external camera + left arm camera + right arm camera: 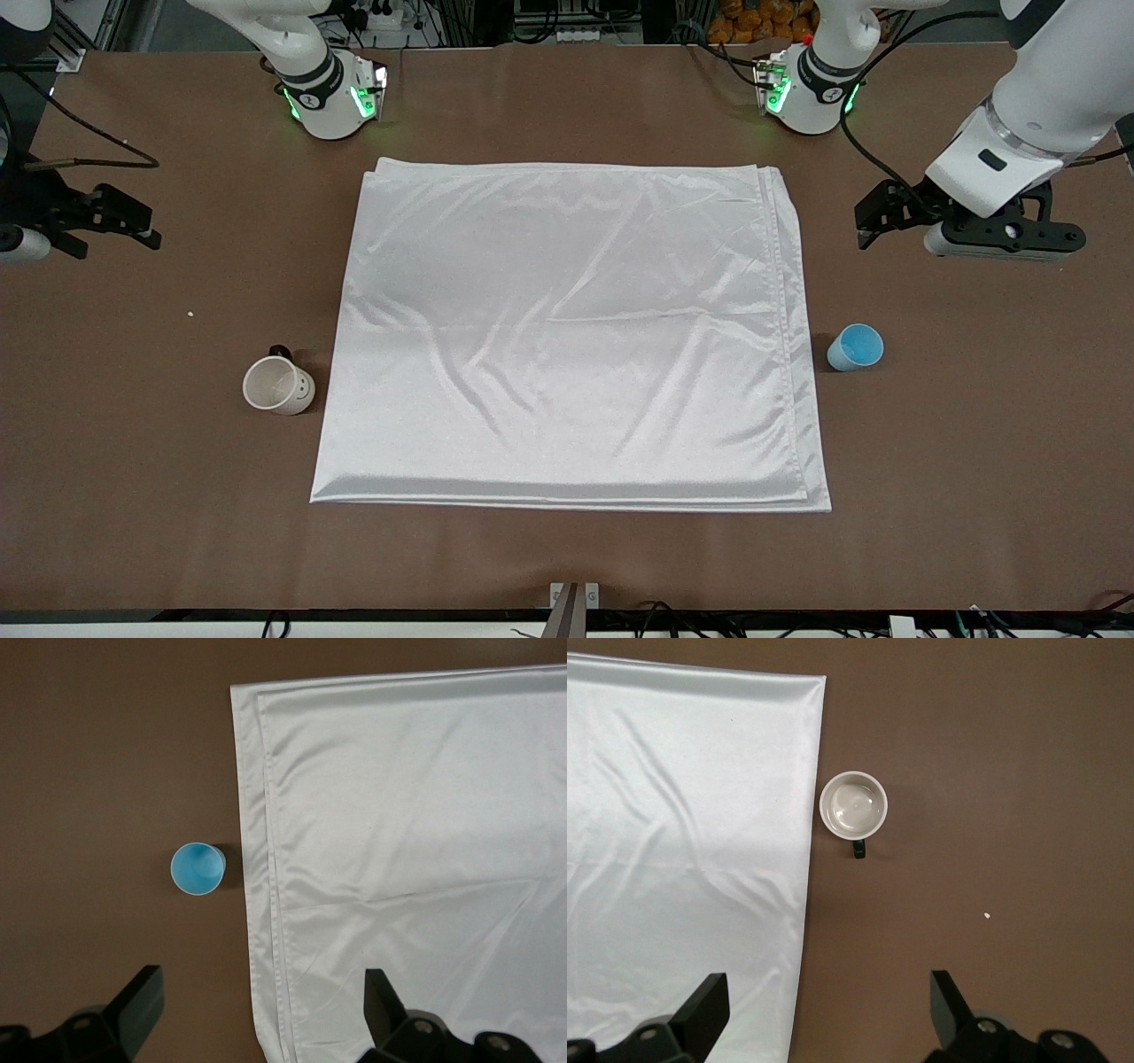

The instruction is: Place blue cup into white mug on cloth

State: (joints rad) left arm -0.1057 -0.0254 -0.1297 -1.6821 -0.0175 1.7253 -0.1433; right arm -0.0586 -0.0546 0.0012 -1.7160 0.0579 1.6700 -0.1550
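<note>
The cloth (pixel 567 337) lies flat in the middle of the brown table (pixel 159 496), a shiny white rectangle folded in layers, lightly wrinkled, its layered edges showing along the side toward the left arm's end; its nearest edge is the thing closest to the front camera; the white mug (pixel 278 385) stands upright on the bare table just beside the cloth's edge toward the right arm's end, not on the cloth, its mouth open and nothing in it, its small black handle on the side away from the front camera, a couple of tiny dark dots on its wall; the blue cup (pixel 856 346) stands a little farther from the front camera than the mug, on the bare table just beside the cloth's edge toward the left arm's end, mouth up and seemingly empty, though the front view shows it at a slant; a tiny pale speck (pixel 190 314) lies on the table farther again, toward the right arm's end; the left gripper (pixel 261 1005) hangs in the air over the bare table and the cloth's edge, fingers spread wide with nothing between them; the right gripper (pixel 828 1005) hangs over the cloth's edge at the right arm's end, fingers likewise spread wide and bare.
</note>
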